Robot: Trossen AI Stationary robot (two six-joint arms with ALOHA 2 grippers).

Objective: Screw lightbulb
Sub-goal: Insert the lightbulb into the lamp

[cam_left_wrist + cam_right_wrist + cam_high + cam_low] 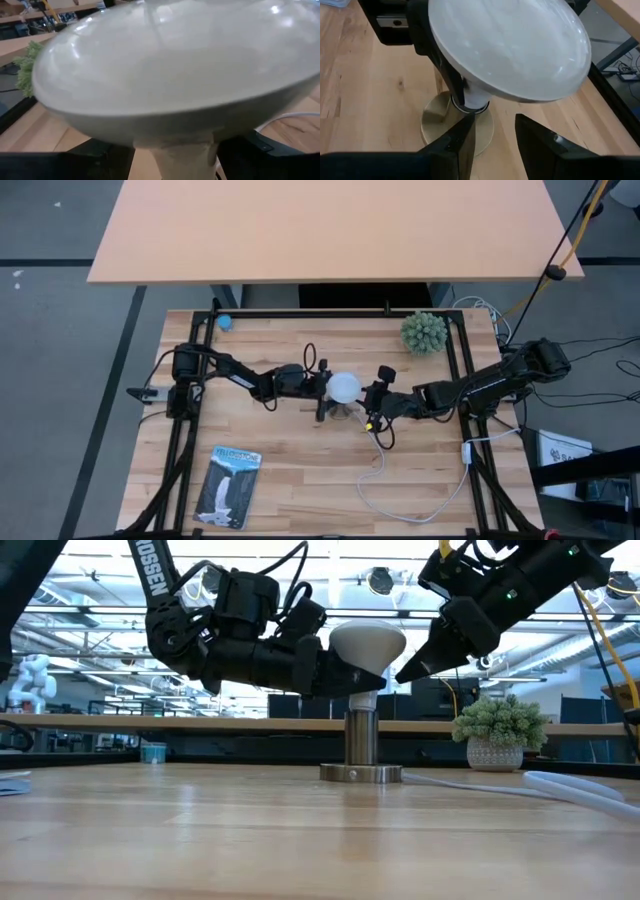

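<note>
Two claws at the middle of the desk [300,480], one at work, one standing by. Left claw [345,675] open around the tapered neck of the lightbulb [367,645], fingers either side just under the frosted globe. Lightbulb upright, directly above the socket [361,745], a metal post on a round base with a white cord [420,505] trailing off across the desk. Screw base apparently entered in the socket mouth; depth of seating not visible from any view. Right claw [492,142] just beside the lightbulb on the opposite side, fingers apart, holding nothing, tips clear of the socket base.

Step in hand, by judgement: threading the lightbulb into the socket, well along but not confirmed finished. Next move calls for closing the left claw, then a turn about the lightbulb's upright axis with the grip kept low on the neck, light downward pressure, no sideways lean. Regrasp probably needed once the wrist runs out of turn. Socket base not visibly fixed down, so steadying by the right claw advisable if it starts to turn with the lightbulb.
</note>
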